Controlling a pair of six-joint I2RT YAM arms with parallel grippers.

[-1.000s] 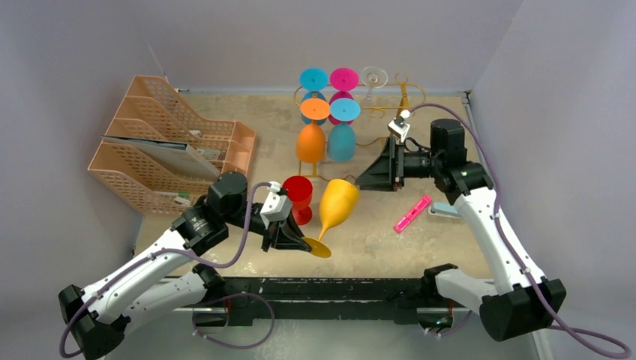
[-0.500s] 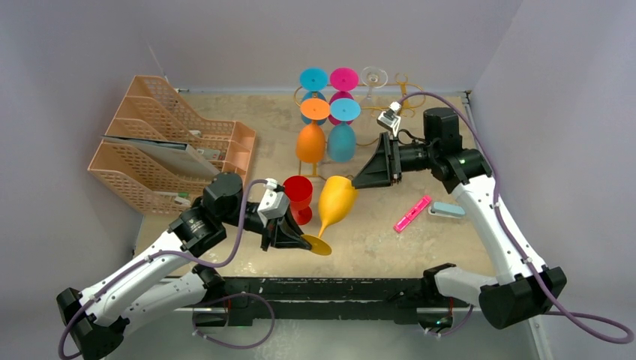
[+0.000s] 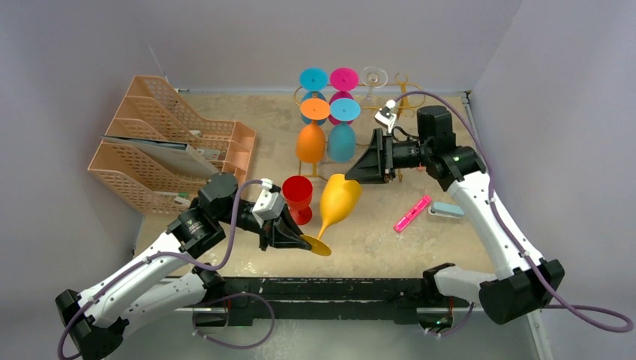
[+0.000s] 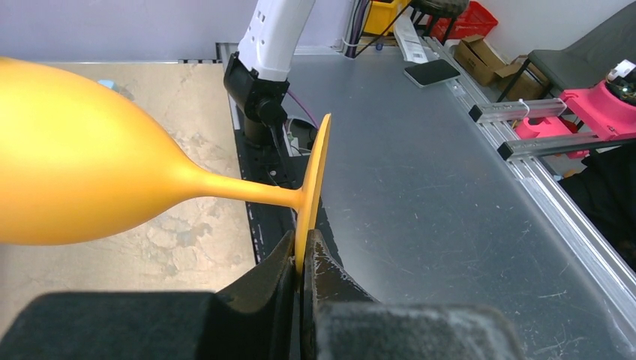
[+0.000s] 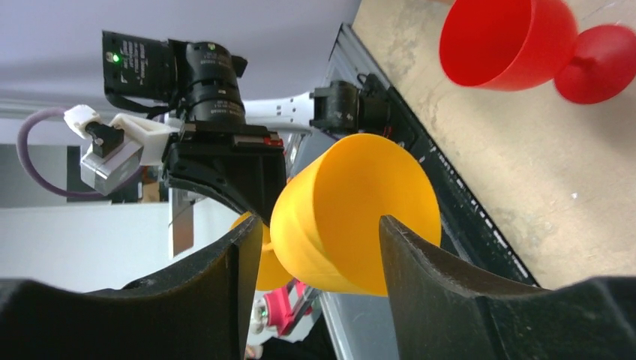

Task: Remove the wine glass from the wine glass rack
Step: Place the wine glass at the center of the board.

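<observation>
A yellow wine glass (image 3: 339, 199) hangs tilted above the table, and my left gripper (image 3: 298, 238) is shut on the rim of its round base (image 4: 315, 176). The bowl (image 4: 75, 165) points away to the left of the left wrist view. My right gripper (image 3: 351, 175) is open at the bowl's mouth. In the right wrist view the bowl (image 5: 352, 217) sits between the gripper (image 5: 319, 225), a gap showing at the left finger (image 5: 225, 277). The gold wine glass rack (image 3: 403, 96) stands at the back with orange (image 3: 310, 142), teal (image 3: 341, 141) and other glasses hanging from it.
A red glass (image 3: 298, 193) stands upright just left of the yellow one. Peach mesh file trays (image 3: 165, 150) fill the left side. A pink marker (image 3: 413, 213) and a light blue object (image 3: 448, 209) lie right of centre.
My right gripper has swung left and slightly back, closing in on the mouth of the yellow glass. The left gripper has kept its hold and barely shifted.
</observation>
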